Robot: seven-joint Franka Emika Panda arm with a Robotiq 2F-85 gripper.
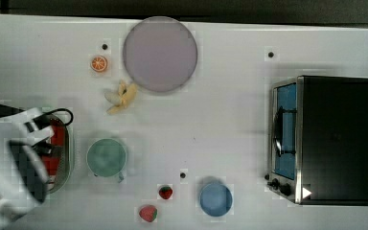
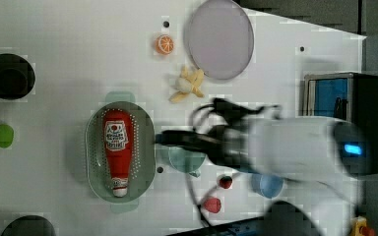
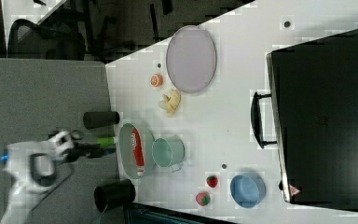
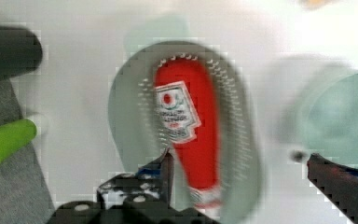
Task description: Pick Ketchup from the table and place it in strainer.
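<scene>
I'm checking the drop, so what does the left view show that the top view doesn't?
The left view alone shows the whole Ketchup lying flat in the strainer, label up, and the open gripper beside the rim. The top view alone shows the full toaster oven and the blue bowl unobstructed. Both show the plate, orange slice, banana and green cup.

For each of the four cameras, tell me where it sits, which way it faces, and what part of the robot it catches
Top view: overhead, facing straight down at the table; the arm covers the strainer.
Left view: high, facing down; the Ketchup lies in the strainer, the blurred arm reaching from the left view's right.
Right view: high at one side, facing down; the arm is at the right view's left.
Wrist view: on the wrist, looking past the open gripper at the Ketchup.
Shared: left and wrist views both show the Ketchup's label.
</scene>
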